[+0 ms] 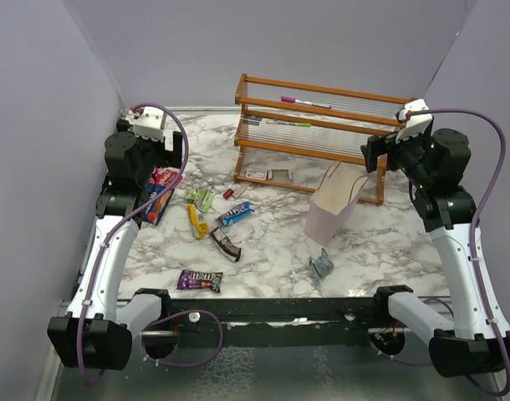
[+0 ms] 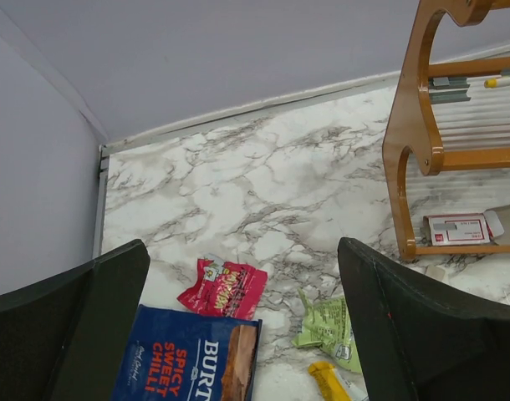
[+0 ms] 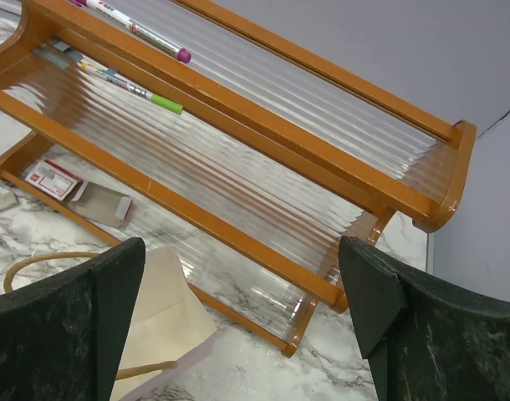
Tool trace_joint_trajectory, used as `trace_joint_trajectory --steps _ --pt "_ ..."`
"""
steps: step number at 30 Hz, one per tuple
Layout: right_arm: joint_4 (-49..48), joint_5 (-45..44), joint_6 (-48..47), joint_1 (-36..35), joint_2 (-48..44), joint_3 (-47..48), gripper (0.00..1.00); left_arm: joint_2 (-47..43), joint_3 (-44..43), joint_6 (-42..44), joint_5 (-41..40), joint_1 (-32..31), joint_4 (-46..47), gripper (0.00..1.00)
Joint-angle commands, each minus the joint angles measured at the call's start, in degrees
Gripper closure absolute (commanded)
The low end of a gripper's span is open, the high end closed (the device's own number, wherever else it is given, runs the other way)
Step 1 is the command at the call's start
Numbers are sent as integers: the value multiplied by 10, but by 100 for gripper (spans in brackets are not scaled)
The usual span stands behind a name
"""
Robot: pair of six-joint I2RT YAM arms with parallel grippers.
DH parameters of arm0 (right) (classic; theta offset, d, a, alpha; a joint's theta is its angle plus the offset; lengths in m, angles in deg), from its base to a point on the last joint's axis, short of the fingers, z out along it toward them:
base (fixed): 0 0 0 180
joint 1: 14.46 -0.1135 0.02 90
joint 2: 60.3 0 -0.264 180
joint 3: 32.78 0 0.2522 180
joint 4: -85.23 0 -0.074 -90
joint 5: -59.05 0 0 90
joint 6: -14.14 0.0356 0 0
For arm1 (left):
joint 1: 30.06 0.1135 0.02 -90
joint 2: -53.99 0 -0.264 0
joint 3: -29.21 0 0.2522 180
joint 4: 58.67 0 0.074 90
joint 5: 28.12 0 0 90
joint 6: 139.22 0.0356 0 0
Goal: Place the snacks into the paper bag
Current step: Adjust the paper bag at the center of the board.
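Marble table (image 1: 380, 242) from above: the bag (image 1: 334, 209) stands right of centre, just in front of the rack (image 1: 322, 125). It leans, with its mouth pointing up and to the far right. At the left edge a blue packet (image 1: 155, 205) runs near to far, with a red packet (image 1: 165, 177) at its far end. A green packet (image 1: 201, 198) sits beside them. The yellow bar (image 1: 197, 220) runs near to far. The blue-white bar (image 1: 235, 213) slants from near-left to far-right, and the brown bar (image 1: 225, 244) from far-left to near-right. A purple packet (image 1: 199, 280) lies left to right near the front edge. A teal wrapper (image 1: 321, 266) lies just in front of the bag.

Left wrist view: the left gripper (image 2: 247, 334) hangs wide open and holds nothing. The blue, red and green packets show between its fingers (image 2: 79, 326).

Right wrist view: the right gripper (image 3: 238, 334) is spread wide and empty above the bag's open mouth and string handle (image 3: 38, 256). The rack is beyond.
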Motion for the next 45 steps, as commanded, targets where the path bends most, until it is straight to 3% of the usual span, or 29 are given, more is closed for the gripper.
trace_joint_trajectory --steps 1,16,32,37,45 --pt "-10 5 0 -4 0 3 1 -12 1 -5 13 5 16 1" --pt "19 10 -28 -4 2 12 1 -9 4 11 17 5 8 1" --pt "177 173 -24 -4 3 57 1 5 23 22 52 5 13 1" --pt "224 130 -8 -4 16 70 0 15 29 20 68 5 25 1" --pt "259 111 8 -5 34 46 8 22 36 17 85 5 34 1"
